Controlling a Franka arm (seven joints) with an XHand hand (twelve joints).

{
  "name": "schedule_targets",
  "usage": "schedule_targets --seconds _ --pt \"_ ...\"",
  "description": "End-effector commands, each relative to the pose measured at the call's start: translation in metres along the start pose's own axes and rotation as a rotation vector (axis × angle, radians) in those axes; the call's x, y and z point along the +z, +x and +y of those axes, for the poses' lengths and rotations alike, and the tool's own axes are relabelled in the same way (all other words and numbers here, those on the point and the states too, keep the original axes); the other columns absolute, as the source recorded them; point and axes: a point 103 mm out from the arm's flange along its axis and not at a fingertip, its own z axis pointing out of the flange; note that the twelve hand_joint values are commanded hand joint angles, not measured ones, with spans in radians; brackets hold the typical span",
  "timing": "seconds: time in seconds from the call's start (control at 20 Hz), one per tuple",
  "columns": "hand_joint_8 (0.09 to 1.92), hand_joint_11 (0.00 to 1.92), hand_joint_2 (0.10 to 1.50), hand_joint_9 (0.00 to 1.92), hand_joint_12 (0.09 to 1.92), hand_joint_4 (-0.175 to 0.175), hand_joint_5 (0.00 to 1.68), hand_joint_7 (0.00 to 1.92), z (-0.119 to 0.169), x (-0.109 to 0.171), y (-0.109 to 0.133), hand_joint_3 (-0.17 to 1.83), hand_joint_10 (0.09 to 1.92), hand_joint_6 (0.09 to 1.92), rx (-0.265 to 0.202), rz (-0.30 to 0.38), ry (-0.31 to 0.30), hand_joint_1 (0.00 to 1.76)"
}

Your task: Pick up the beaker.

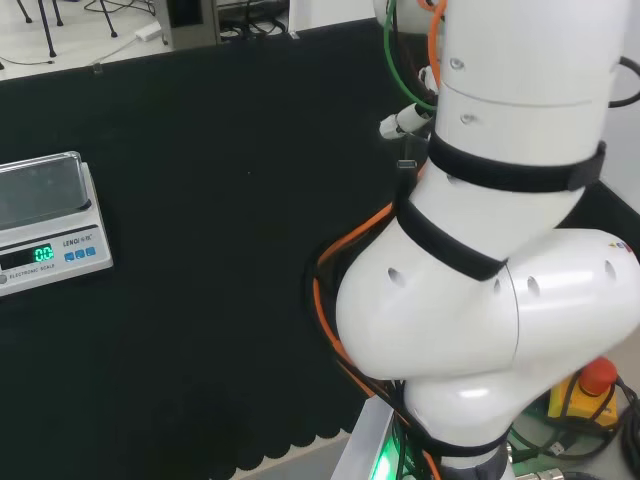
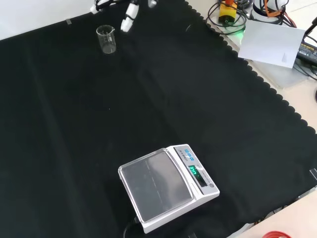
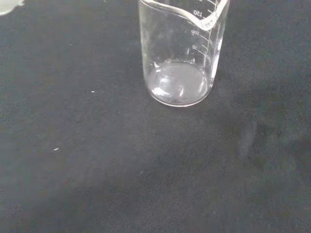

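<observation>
Across the head view, black cloth [image 1: 200, 250] is seen covering the bench, and a scale [image 1: 45, 225] is set at nine o'clock near the view's edge, its green display lit. White arm links [image 1: 490, 250] are stacked from one o'clock down to five o'clock, with orange and green cables run along them. A small white part, perhaps of the hand, is seen beside the links at about one o'clock, too little to be judged.

Seen from the front view, the beaker [image 2: 106, 38] is stood upright on the cloth [image 2: 148, 99] at eleven o'clock, clear and empty, touched by nothing. The hand [image 2: 130, 17] is found at twelve o'clock, just beside the beaker and slightly higher in the view; white fingertips [image 2: 126, 25] are pointed down toward the cloth, close to the beaker but apart from it. Whether the fingers are spread or curled cannot be told. The scale [image 2: 166, 188] is placed at six o'clock, well apart from the beaker, with its bare steel pan turned up.

Through the wrist view, the beaker [image 3: 181, 53] is shown close, upright on the cloth [image 3: 121, 170], its printed graduations and pouring lip visible and its round base resting flat. No liquid is seen inside it.
</observation>
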Motion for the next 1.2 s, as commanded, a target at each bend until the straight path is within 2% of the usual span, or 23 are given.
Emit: schedule_targets --seconds 0.05,0.25,0.55,0.7,0.85,0.9,0.95,1.05,1.1,1.2 --pt "0.69 0.0 0.69 0.23 1.53 0.051 0.06 0.05 0.058 0.034 -0.009 0.09 0.86 0.09 0.031 0.014 0.091 0.6" --pt "0.69 0.0 0.69 0.23 1.53 0.051 0.06 0.05 0.073 0.044 -0.017 0.09 0.86 0.09 0.05 0.009 0.118 0.6" --pt "0.7 0.0 0.69 0.23 1.53 0.041 0.08 0.06 0.08 0.052 -0.029 0.09 0.86 0.09 0.087 0.004 0.146 0.61" --pt "0.71 0.0 0.69 0.27 1.55 0.027 0.19 0.13 0.079 0.054 -0.028 0.09 0.85 0.09 0.089 0.018 0.111 0.66" --pt "0.74 0.02 0.7 0.41 1.6 0.037 0.39 0.32 0.078 0.055 -0.023 0.1 0.8 0.12 0.097 0.031 0.045 0.77" --pt "0.75 0.06 0.7 0.49 1.59 0.042 0.46 0.41 0.078 0.056 -0.021 0.11 0.77 0.17 0.1 0.039 0.023 0.82" --pt "0.76 0.11 0.7 0.57 1.59 0.063 0.57 0.51 0.077 0.056 -0.02 0.13 0.74 0.31 0.102 0.05 -0.009 0.86" --pt "0.81 0.25 0.67 0.77 1.54 0.139 0.81 0.72 0.076 0.058 -0.015 0.24 0.69 0.6 0.103 0.065 -0.058 0.94" --pt "0.83 0.29 0.64 0.83 1.52 0.157 0.88 0.79 0.076 0.057 -0.014 0.32 0.67 0.67 0.103 0.067 -0.07 0.97" --pt "0.86 0.36 0.59 0.9 1.49 0.172 0.99 0.87 0.076 0.057 -0.012 0.45 0.65 0.71 0.103 0.066 -0.087 0.99"
